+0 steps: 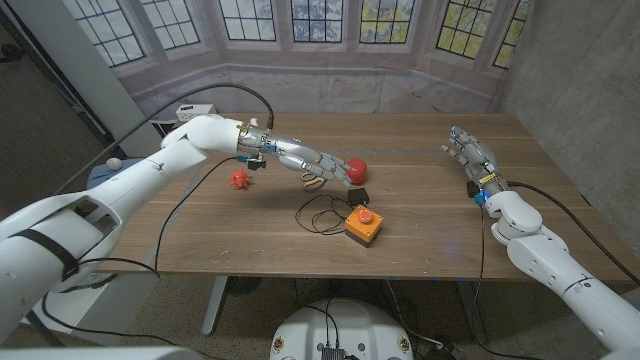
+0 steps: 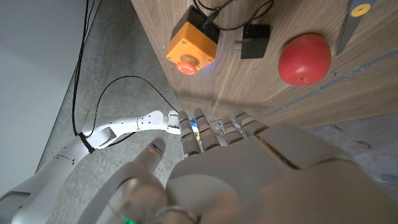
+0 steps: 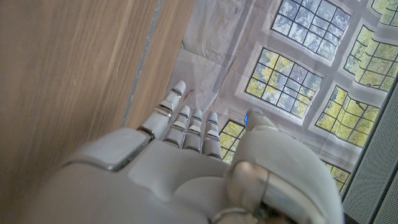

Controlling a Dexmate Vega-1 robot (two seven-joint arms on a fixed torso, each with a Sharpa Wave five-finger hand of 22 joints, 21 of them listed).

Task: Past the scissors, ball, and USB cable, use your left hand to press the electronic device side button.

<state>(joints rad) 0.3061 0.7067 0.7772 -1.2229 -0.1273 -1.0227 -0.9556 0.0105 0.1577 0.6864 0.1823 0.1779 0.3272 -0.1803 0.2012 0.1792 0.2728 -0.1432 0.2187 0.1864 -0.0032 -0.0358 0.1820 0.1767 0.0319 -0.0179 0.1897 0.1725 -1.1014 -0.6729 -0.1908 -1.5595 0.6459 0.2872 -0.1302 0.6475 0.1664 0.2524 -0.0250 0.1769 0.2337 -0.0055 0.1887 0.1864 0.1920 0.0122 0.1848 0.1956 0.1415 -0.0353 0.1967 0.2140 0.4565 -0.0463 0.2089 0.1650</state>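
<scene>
My left hand (image 1: 315,164) hovers over the middle of the table with its fingers stretched out together and nothing in them; its palm (image 2: 249,168) shows in the left wrist view. Just beyond its fingertips lies a red ball (image 1: 357,168) (image 2: 304,58). Scissors (image 2: 351,22) with yellow handles (image 1: 314,181) lie partly under the hand. Nearer the front edge sits an orange box (image 1: 362,227) (image 2: 191,42) with a red button (image 1: 366,215) (image 2: 186,66). A black plug (image 1: 357,195) (image 2: 255,42) and a thin black cable (image 1: 320,213) lie beside the box. My right hand (image 1: 470,152) (image 3: 186,162) stays at the table's right side, fingers straight, holding nothing.
A red spiky ball (image 1: 239,179) lies left of my left hand. A white device (image 1: 190,112) with a thick black cable stands at the table's far left corner. The table's right edge (image 1: 560,190) runs close to my right arm. My right arm (image 2: 124,127) shows in the left wrist view.
</scene>
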